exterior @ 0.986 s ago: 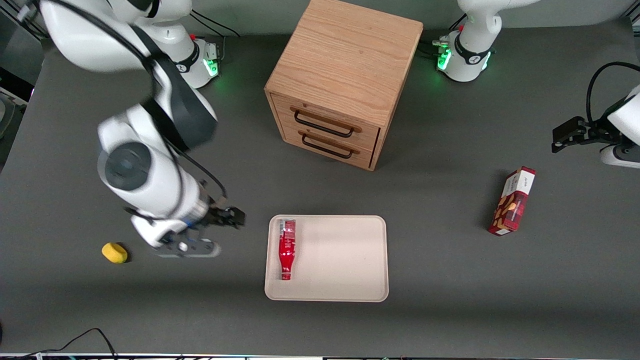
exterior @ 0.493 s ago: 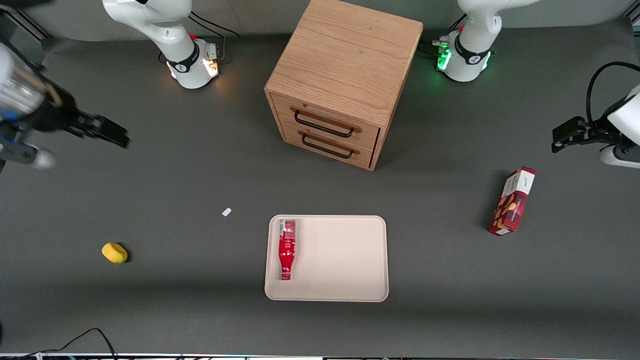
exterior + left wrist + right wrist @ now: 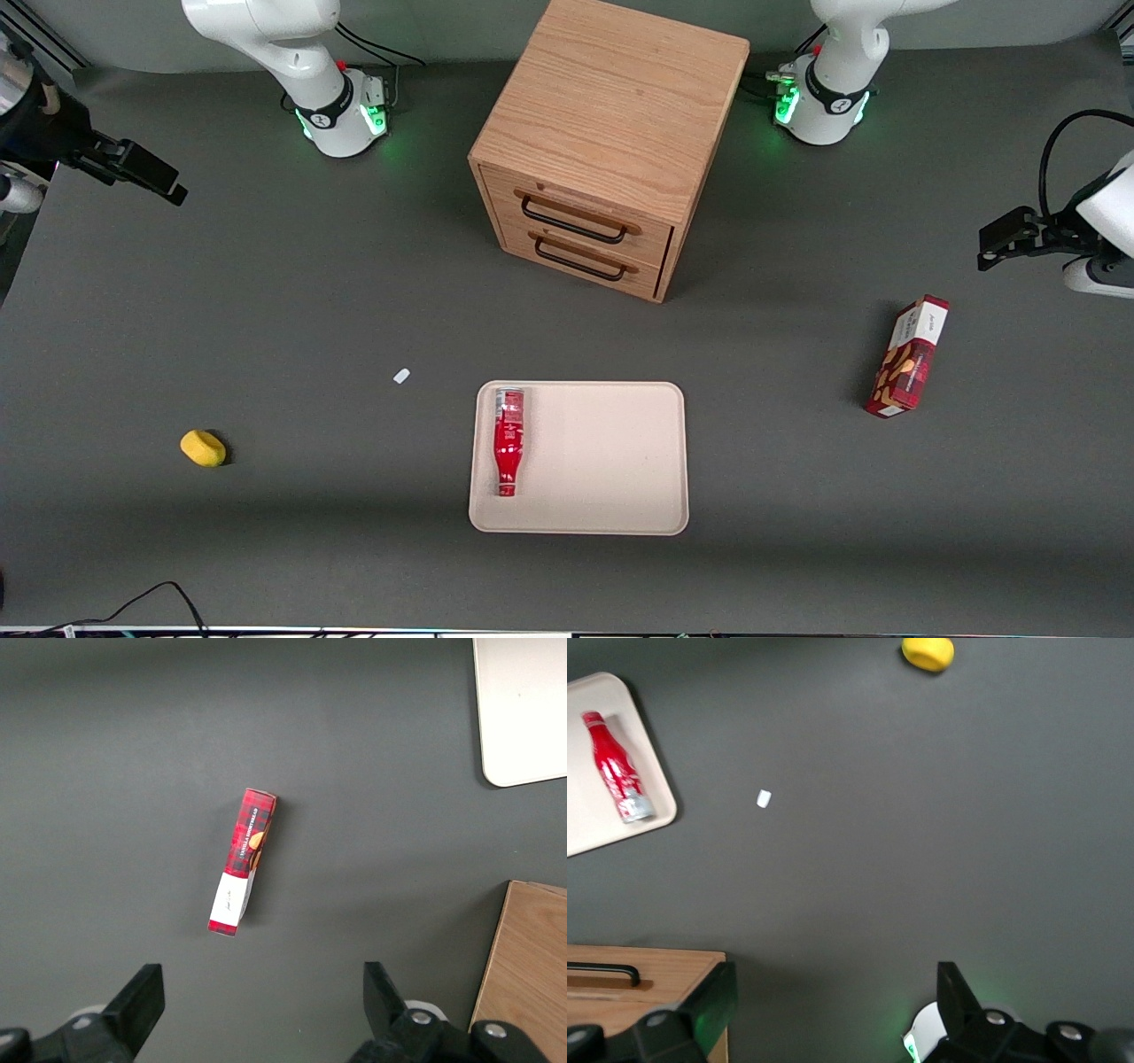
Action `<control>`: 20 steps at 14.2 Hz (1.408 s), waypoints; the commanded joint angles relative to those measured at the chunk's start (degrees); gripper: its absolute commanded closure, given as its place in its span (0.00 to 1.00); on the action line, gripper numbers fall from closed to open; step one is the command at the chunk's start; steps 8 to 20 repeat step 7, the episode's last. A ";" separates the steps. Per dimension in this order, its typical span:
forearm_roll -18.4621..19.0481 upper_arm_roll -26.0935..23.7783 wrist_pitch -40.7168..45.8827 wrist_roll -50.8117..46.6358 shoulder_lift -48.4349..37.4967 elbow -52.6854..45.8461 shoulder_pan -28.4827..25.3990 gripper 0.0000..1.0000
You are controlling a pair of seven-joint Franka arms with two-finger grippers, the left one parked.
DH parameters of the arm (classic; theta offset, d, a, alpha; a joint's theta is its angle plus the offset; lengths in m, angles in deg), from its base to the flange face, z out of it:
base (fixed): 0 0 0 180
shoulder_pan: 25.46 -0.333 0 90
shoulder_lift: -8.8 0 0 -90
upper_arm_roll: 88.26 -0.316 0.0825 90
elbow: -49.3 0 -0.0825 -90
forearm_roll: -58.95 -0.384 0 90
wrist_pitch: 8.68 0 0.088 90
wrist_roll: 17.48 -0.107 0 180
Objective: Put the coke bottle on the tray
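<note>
Bottle on tray, that's the scene. The coke bottle (image 3: 508,441) lies flat on the tray (image 3: 611,461), along the tray's short edge at the left side of it in the front view, silvery base end toward the wooden drawer cabinet (image 3: 602,146), cap end toward the lower edge of the frame. It sits fully inside the low rim. The tray itself rests on the dark surface (image 3: 354,549), low and centre in the front view, nearer the camera than the cabinet.

And the jaws? Way up in the upper left of the front view, the gripper (image 3: 146,173) hangs above the surface at the working arm's end, well apart from bottle and tray. In the right wrist view the two fingers (image 3: 713,1001) stand spread wide with nothing between them, only bare surface showing in the gap. The coke bottle appears small in that same view, well clear of the jaws.

Around the field: a yellow sponge-like lump (image 3: 203,447) sits lower left in the front view, a tiny white scrap (image 3: 401,376) lies between it and the tray, and a red snack box (image 3: 908,356) lies at right, toward the parked arm's end.
</note>
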 commanded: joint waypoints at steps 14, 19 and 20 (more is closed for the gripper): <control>-1.34 -0.29 -1.11 0.19 0.65 -0.49 -0.88 0.00; -1.34 -0.29 -1.11 0.19 0.65 -0.49 -0.88 0.00; -1.34 -0.29 -1.11 0.19 0.65 -0.49 -0.88 0.00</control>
